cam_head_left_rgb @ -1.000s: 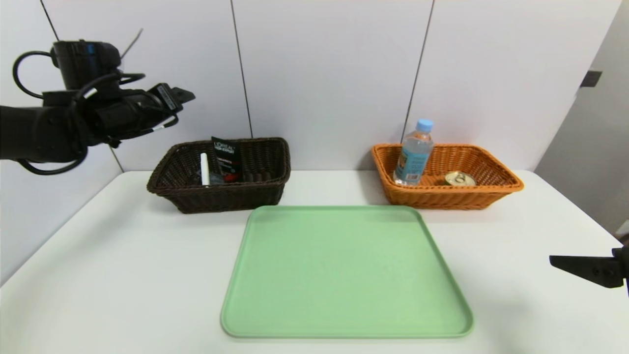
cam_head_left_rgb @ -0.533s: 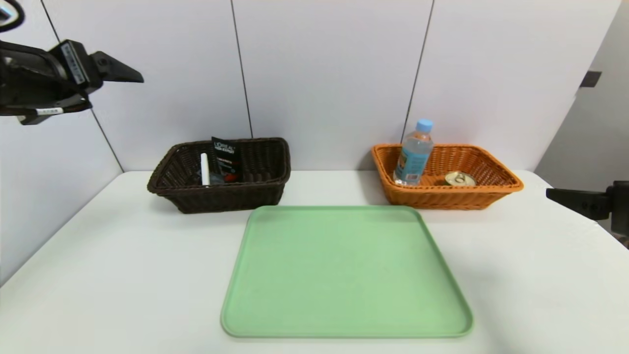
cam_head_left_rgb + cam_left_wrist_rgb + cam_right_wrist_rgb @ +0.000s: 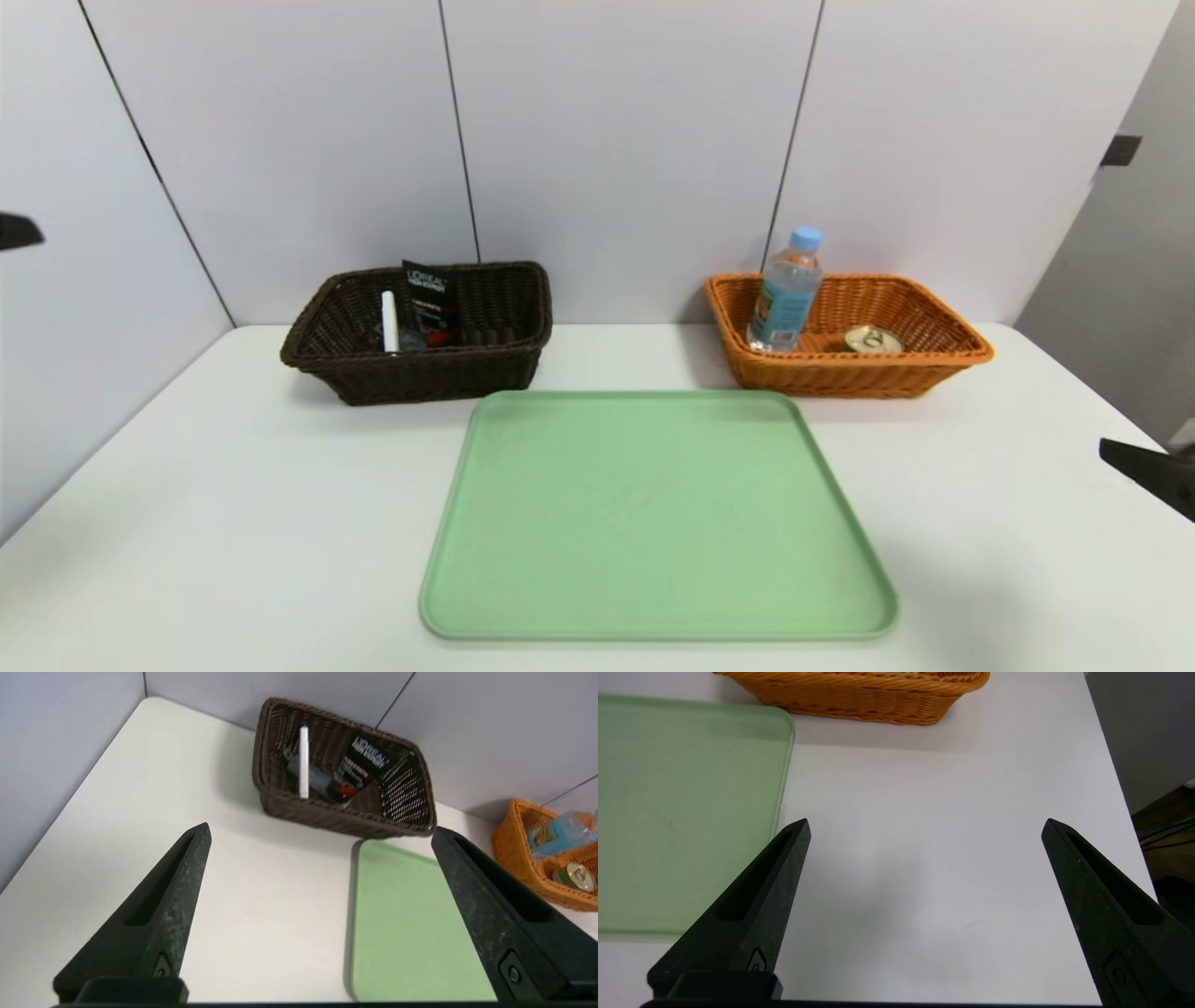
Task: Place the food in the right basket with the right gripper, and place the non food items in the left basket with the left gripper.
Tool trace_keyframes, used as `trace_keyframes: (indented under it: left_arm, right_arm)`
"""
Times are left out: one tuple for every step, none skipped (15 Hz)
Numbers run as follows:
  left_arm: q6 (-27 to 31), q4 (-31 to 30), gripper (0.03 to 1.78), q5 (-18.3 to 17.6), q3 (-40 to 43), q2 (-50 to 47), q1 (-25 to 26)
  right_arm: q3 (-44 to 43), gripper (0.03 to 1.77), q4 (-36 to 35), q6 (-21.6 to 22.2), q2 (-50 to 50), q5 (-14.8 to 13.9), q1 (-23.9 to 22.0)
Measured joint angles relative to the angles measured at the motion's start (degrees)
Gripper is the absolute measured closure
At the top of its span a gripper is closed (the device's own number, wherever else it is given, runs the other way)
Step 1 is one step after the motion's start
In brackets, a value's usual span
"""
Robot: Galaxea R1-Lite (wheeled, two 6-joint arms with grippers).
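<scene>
Woven, ridged and matt on the dark brown rectangular wicker-look basket point(image 3: 439, 375); likewise on the orange rectangular wicker-look basket point(image 3: 859, 378). Smooth, plastic-looking on the flat green rectangular tray point(image 3: 653, 523); metallic on the short round can point(image 3: 874, 340).

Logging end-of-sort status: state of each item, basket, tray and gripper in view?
Dark basket: upright, holding items
Black L'Oreal pack: leaning in dark basket
White stick: propped in dark basket
Orange basket: upright, holding items
Bottle: capped, upright
Can: unopened
Tray: bare
Left gripper: jaws open, empty
Right gripper: jaws open, empty
</scene>
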Motion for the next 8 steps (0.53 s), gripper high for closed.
trace_keyframes:
  left_arm:
    - [0.5,0.0,0.14,0.0,4.8,-4.4,0.0]
    - [1.3,0.0,0.14,0.0,9.4,-8.6,0.0]
    - [2.5,0.0,0.14,-0.1,13.9,-12.9,0.0]
    - [3.6,-0.1,0.13,-0.2,18.5,-17.2,0.0]
    - [4.4,-0.1,0.13,-0.2,22.0,-21.0,0.0]
    - [5.0,-0.2,0.12,-0.2,25.1,-24.3,0.0]
    - [5.7,-0.3,0.12,-0.2,28.1,-27.5,0.0]
    - [6.8,-0.8,0.12,-0.2,30.7,-30.1,0.0]
  right_arm:
    - [2.2,0.09,0.1,0.0,-3.3,0.0,-0.4]
    - [4.5,0.09,0.1,0.1,-6.8,-0.2,-0.8]
    - [6.7,0.09,0.2,0.0,-10.5,-0.4,-1.1]
    - [8.5,0.09,0.2,0.0,-13.8,-0.7,-1.2]
    - [10.1,0.09,0.3,0.0,-17.6,-1.0,-1.4]
    - [11.4,0.09,0.4,0.0,-21.0,-1.4,-1.5]
    - [12.4,0.09,0.4,-0.1,-24.3,-1.7,-1.7]
    - [13.6,0.09,0.4,-0.1,-27.5,-2.0,-2.1]
